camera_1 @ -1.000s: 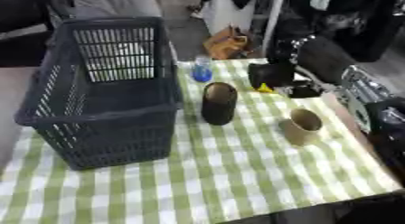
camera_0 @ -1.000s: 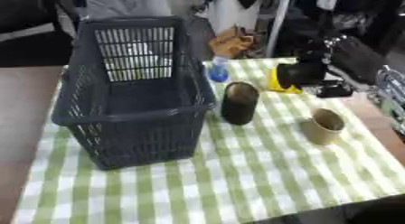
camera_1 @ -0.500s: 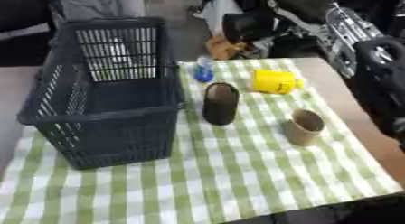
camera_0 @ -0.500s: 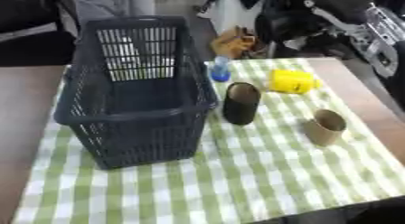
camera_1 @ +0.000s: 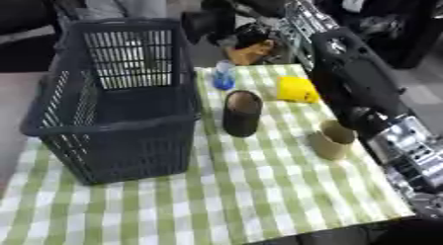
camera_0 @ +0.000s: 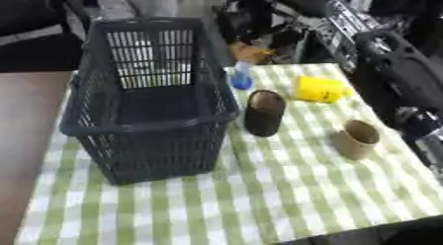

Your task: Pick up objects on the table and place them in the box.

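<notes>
A dark blue slatted basket (camera_0: 147,120) stands on the left half of the green checked cloth. Just right of it are a dark cup (camera_0: 264,113), upright, and a small blue bottle (camera_0: 242,77) behind it. A yellow object (camera_0: 318,88) lies at the back right, and a tan cup (camera_0: 356,139) stands nearer on the right. My right arm (camera_0: 394,81) rises along the table's right side and reaches across the far edge. Its hand (camera_1: 209,20) is a dark blur above the basket's far right corner, clear of all objects. My left hand does not show.
A brown object (camera_1: 246,51) lies beyond the table's far edge, under my raised arm. The table's right edge (camera_0: 415,180) runs close beside my forearm. Bare brown surface (camera_0: 26,120) lies left of the cloth. Dark clutter fills the background.
My right hand was at the yellow object, then rose and swung left past the table's far edge. The yellow object stayed on the cloth. Nothing else moved.
</notes>
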Robot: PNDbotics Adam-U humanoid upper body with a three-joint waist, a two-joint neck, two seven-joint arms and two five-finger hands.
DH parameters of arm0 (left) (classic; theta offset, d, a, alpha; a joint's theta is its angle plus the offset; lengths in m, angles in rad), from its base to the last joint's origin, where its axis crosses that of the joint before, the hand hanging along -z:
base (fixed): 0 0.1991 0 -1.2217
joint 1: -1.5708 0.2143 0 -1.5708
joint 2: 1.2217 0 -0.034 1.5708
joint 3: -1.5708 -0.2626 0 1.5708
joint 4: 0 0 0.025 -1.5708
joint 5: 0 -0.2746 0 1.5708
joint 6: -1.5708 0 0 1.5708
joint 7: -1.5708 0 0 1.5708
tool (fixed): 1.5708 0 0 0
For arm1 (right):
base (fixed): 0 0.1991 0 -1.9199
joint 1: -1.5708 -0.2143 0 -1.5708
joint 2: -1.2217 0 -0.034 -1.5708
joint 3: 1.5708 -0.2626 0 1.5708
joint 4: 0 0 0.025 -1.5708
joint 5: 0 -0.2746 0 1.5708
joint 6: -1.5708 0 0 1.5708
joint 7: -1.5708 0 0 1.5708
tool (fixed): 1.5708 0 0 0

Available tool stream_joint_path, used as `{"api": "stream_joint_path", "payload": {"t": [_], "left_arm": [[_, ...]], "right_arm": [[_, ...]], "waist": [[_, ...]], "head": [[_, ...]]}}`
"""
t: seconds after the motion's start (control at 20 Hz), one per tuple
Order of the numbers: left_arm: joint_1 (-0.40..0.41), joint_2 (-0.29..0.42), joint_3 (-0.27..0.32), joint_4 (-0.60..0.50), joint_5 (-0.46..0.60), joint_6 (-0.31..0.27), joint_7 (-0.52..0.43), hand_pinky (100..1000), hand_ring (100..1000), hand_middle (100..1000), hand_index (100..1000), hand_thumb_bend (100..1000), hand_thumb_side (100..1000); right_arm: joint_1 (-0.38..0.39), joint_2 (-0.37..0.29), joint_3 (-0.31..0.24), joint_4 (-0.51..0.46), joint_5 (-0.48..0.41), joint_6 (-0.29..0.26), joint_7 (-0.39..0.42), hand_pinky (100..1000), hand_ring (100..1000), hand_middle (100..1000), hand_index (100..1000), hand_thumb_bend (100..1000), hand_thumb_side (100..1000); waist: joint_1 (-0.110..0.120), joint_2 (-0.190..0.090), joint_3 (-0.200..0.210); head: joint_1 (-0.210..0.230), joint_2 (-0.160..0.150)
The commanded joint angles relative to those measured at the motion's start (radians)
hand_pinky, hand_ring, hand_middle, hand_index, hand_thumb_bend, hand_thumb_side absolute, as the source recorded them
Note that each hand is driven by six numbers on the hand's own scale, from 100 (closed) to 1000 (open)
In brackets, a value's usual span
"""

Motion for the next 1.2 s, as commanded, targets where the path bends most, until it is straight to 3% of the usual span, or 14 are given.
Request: {"api": "stream_joint_path", "payload": {"t": [0.05, 0.5, 0.7, 0.8, 0.85, 0.9, 0.95, 1.0, 1.05, 1.1, 1.2], "left_arm": [[-0.014, 0.007, -0.003, -0.011, 0.006, -0.002, -0.004, 386, 802, 738, 804, 439, 937], [-0.024, -0.006, -0.01, -0.011, 0.012, -0.001, -0.008, 386, 802, 738, 804, 438, 936], [-0.025, -0.01, -0.014, -0.011, 0.013, -0.002, -0.011, 386, 803, 738, 804, 437, 936], [-0.025, -0.011, -0.014, -0.01, 0.013, -0.002, -0.012, 386, 803, 738, 804, 436, 937], [-0.025, -0.011, -0.015, -0.01, 0.013, -0.002, -0.013, 386, 803, 738, 805, 436, 937], [-0.025, -0.011, -0.015, -0.01, 0.013, -0.002, -0.013, 386, 803, 738, 805, 437, 937], [-0.026, -0.011, -0.016, -0.01, 0.013, -0.002, -0.014, 386, 803, 738, 805, 437, 936], [-0.026, -0.012, -0.016, -0.01, 0.013, -0.002, -0.014, 387, 803, 739, 805, 437, 936], [-0.026, -0.012, -0.016, -0.01, 0.013, -0.002, -0.014, 387, 803, 739, 805, 437, 936], [-0.026, -0.012, -0.016, -0.01, 0.013, -0.002, -0.014, 387, 803, 738, 805, 438, 936], [-0.026, -0.012, -0.016, -0.009, 0.013, -0.002, -0.014, 387, 803, 739, 805, 438, 937]], "right_arm": [[-0.043, 0.044, -0.02, 0.045, 0.085, -0.026, -0.053, 451, 438, 325, 370, 424, 162], [-0.046, 0.157, -0.076, 0.189, 0.325, -0.048, -0.173, 437, 426, 337, 377, 416, 163], [-0.029, 0.198, -0.096, 0.233, 0.417, -0.043, -0.202, 479, 467, 386, 425, 411, 223], [-0.028, 0.21, -0.096, 0.237, 0.474, -0.045, -0.22, 533, 520, 445, 494, 410, 279], [-0.028, 0.215, -0.092, 0.236, 0.507, -0.046, -0.229, 629, 621, 554, 614, 382, 371], [-0.028, 0.22, -0.09, 0.235, 0.542, -0.047, -0.239, 695, 695, 628, 674, 356, 412], [-0.028, 0.221, -0.082, 0.237, 0.588, -0.049, -0.236, 948, 934, 901, 872, 343, 519], [-0.028, 0.224, -0.08, 0.241, 0.633, -0.049, -0.23, 1000, 1000, 988, 937, 350, 544], [-0.028, 0.226, -0.082, 0.246, 0.675, -0.047, -0.224, 1000, 1000, 988, 937, 350, 544], [-0.028, 0.229, -0.087, 0.25, 0.707, -0.045, -0.224, 1000, 1000, 1000, 1000, 382, 586], [-0.029, 0.227, -0.091, 0.241, 0.762, -0.023, -0.248, 1000, 1000, 1000, 1000, 402, 611]], "waist": [[0.02, -0.01, 0.004], [0.034, -0.007, 0.023], [0.036, -0.006, 0.027], [0.036, -0.006, 0.028], [0.036, -0.006, 0.029], [0.036, -0.007, 0.03], [0.035, -0.007, 0.031], [0.035, -0.007, 0.031], [0.035, -0.008, 0.031], [0.035, -0.008, 0.031], [0.035, -0.008, 0.032]], "head": [[-0.011, 0.005], [-0.035, 0.005], [-0.043, 0.005], [-0.044, 0.005], [-0.046, 0.005], [-0.047, 0.005], [-0.047, 0.005], [-0.048, 0.005], [-0.048, 0.005], [-0.048, 0.005], [-0.047, 0.005]]}}
